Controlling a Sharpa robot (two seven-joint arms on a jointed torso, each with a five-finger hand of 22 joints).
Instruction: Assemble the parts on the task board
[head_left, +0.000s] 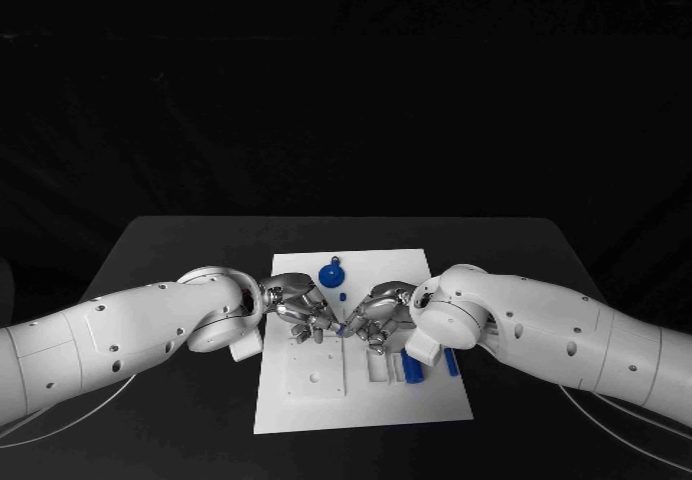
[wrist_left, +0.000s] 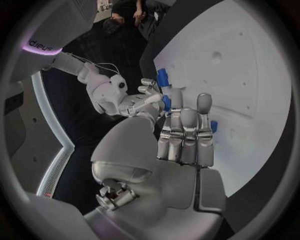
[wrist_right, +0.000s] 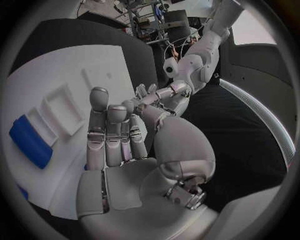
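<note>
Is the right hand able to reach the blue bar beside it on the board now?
Probably yes: the blue bar lies uncovered on the task board just beside the right hand, with nothing between them.

One white task board (head_left: 433, 400) lies on the table (head_left: 159, 240); at least three blue parts (head_left: 333, 273) sit on the board, below two hands (head_left: 303, 308).

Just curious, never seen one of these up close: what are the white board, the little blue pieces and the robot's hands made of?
The task board looks like matte white plastic: flat, even, no glare. The blue parts, such as the long bar, look like smooth moulded plastic, though it is hard to be sure. The left hand and right hand look like brushed metal, silvery with soft highlights.
</note>
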